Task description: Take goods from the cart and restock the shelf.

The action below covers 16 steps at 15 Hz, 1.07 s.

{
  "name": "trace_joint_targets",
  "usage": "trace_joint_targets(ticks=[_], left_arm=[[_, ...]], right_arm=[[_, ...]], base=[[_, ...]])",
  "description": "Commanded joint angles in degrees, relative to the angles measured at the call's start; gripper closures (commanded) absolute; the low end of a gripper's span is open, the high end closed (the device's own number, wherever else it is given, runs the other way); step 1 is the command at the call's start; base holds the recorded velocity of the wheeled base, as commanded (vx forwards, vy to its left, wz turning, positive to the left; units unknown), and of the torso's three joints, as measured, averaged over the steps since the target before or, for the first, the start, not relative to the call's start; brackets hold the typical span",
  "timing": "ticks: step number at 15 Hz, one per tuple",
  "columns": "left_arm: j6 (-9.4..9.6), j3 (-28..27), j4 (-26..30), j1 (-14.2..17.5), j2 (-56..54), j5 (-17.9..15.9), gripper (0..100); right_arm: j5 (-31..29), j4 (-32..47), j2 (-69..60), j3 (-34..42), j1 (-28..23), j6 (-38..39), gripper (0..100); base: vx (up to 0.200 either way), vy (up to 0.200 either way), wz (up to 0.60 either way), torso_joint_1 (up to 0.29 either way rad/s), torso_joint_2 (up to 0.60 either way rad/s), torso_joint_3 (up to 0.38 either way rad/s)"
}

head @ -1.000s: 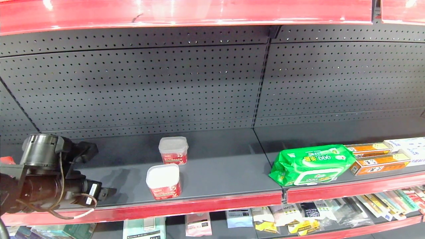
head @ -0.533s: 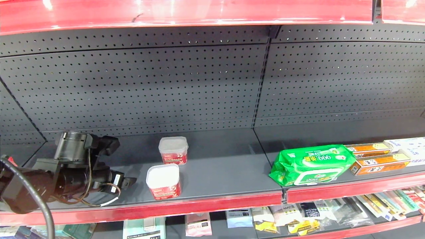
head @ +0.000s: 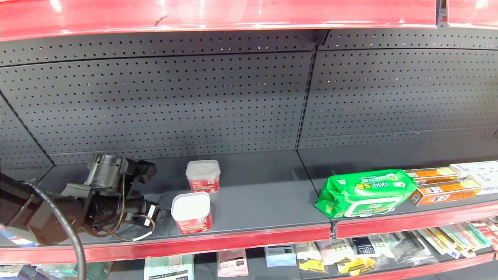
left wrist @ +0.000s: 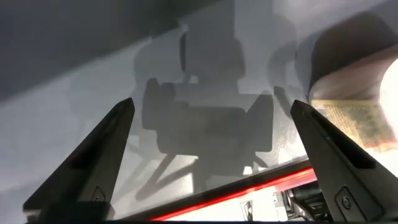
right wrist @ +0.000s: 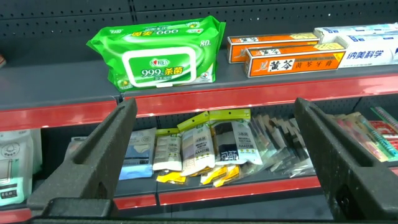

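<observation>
Two red tubs with white lids stand on the grey shelf (head: 264, 194), a front tub (head: 192, 212) near the red lip and a rear tub (head: 202, 176) behind it. My left gripper (head: 155, 192) lies low over the shelf just left of the front tub, open, with nothing between its fingers. In the left wrist view the left gripper (left wrist: 212, 107) spans bare shelf, and the front tub (left wrist: 357, 93) sits just beyond one finger. My right gripper (right wrist: 216, 104) is open and empty in front of the shelf's red lip, below a green wipes pack (right wrist: 158, 50).
The green wipes pack (head: 365, 191) and orange boxes (head: 439, 184) lie on the right half of the shelf. Hanging packets (right wrist: 199, 149) fill the lower shelf. A perforated back panel (head: 194, 97) stands behind, with a red shelf edge (head: 218, 15) overhead.
My left arm has slid rightward along the shelf, bringing its open gripper up beside the front tub. Tubs and other goods have not moved.
</observation>
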Motion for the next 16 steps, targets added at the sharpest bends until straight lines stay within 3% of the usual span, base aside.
trace_joint_targets(ticks=[1,16], left_arm=[[0.01,-0.5,-0.1,-0.2,0.6,0.0,0],[0.18,-2.1,-0.1,-1.9,2.0,0.0,0]], right_arm=[[0.0,0.0,0.1,0.0,0.0,0.0,0],[0.0,0.0,0.1,0.0,0.0,0.0,0]], base=[[0.000,0.000,0.00,0.000,0.00,0.000],[0.000,0.000,0.00,0.000,0.00,0.000]])
